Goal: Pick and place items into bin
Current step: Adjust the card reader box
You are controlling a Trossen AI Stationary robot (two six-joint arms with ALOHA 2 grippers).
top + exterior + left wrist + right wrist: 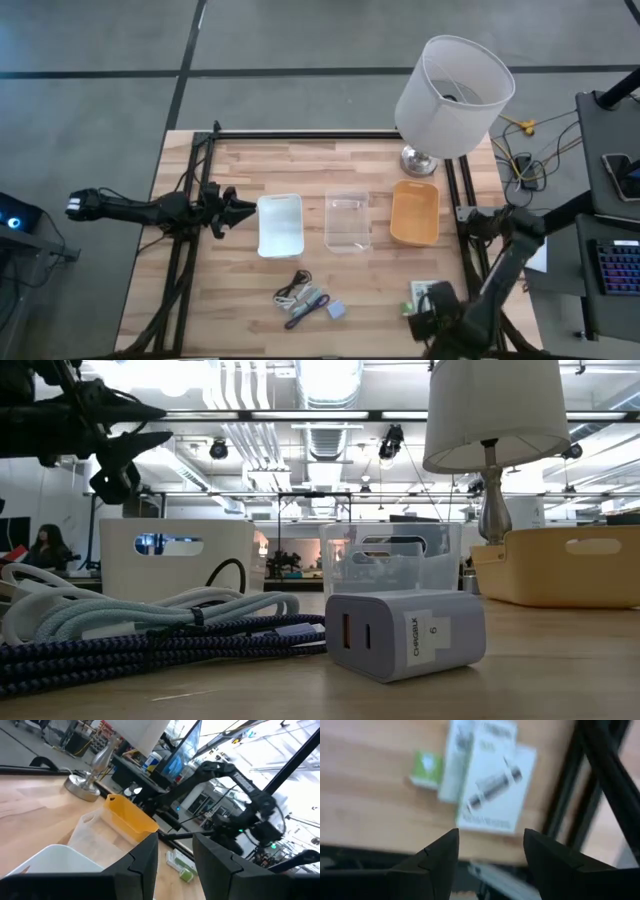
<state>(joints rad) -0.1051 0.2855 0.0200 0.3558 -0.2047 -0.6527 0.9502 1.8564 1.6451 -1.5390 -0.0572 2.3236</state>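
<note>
Flat white printed packets (pixel 490 785) with small green piece (pixel 426 767) seen at 5 o'clock on wooden tabletop (pixel 230 300). Right gripper (pixel 487 852) spread wide above them. Judged light, thin, slippery; edge grasp advised. Left gripper (pixel 175 855) parted, empty, at 9 o'clock.

Overhead and table-level views share bins (pixel 350 222).

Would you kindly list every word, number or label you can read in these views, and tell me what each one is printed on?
"6": on the white sticker on the charger block's face, low view.
"CHARGERUK", uncertain: small vertical print beside that sticker, on the same block.
White packets: black print and a drawing, too blurred to read.
Green piece: a pale mark, unreadable.
Nothing legible on the bins, lamp or cables.
</note>
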